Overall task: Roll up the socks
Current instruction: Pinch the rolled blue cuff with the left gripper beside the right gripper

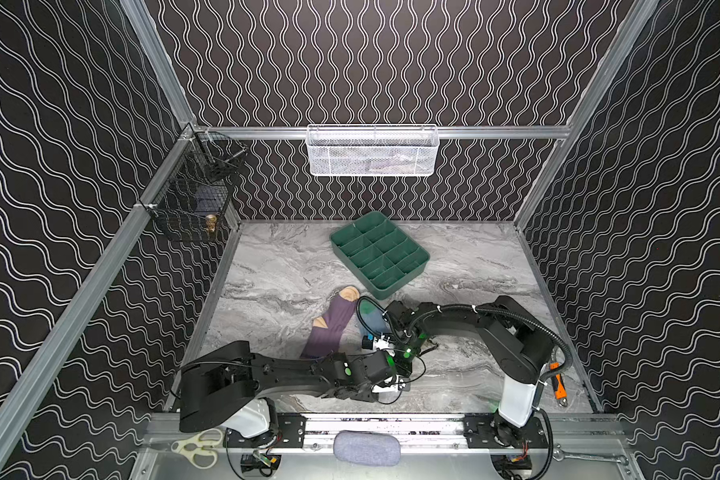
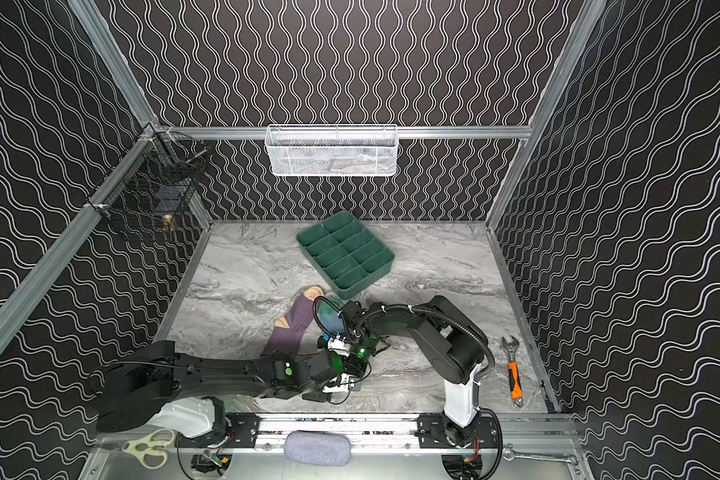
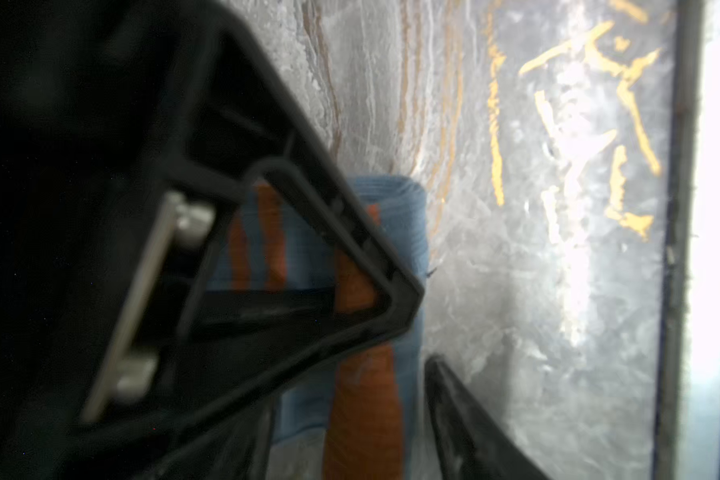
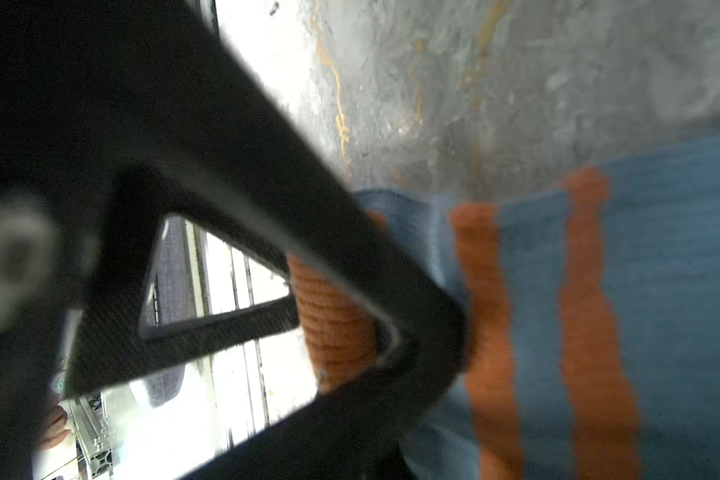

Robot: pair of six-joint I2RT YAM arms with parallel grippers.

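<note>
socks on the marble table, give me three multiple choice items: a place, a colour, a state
1. Where does the green divided plastic tray stand, relative to the purple ribbed sock?
A. in front of it, at the near edge
B. behind it, farther back on the grey marble table
C. on top of it

2. What colour are the stripes on the light blue ribbed sock?
A. white
B. yellow
C. orange

3. How does the purple ribbed sock lie?
A. flat and unrolled on the table
B. rolled into a ball
C. hanging in the air

1 B: in both top views the tray sits beyond it.
2 C: the right wrist view shows orange bands.
3 A: its foot and leg lie spread out.
</note>
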